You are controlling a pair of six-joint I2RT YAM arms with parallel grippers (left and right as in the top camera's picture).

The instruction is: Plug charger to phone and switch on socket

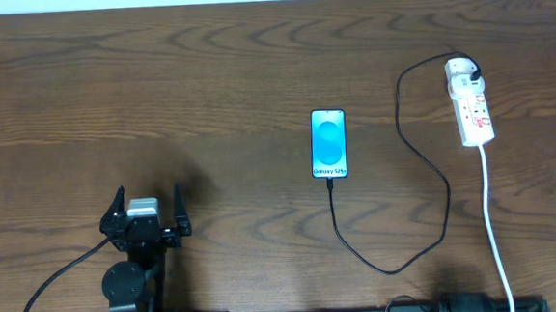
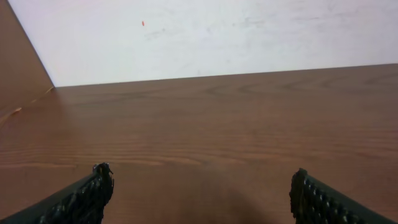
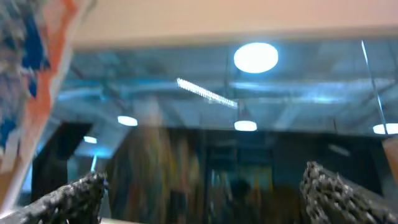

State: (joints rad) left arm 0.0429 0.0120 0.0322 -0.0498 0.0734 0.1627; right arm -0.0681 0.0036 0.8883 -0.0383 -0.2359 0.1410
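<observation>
Overhead: the charger (image 1: 447,194) seems already plugged into the phone (image 1: 328,143), looping right of it to the socket (image 1: 472,110). The switch state is unreadable. The left gripper (image 1: 148,196), well left of the phone, has its jaws spread.
Left wrist: bare worktop (image 2: 224,124).
Right wrist: the right gripper (image 3: 204,177) has its jaws spread, facing ceiling lights (image 3: 255,57).

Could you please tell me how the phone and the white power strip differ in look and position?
The phone is black-edged with a blue screen; the power strip is white with red marks. The phone lies mid-table; the power strip lies far right. Both lie flat, lengthwise, linked by the black charger.
</observation>
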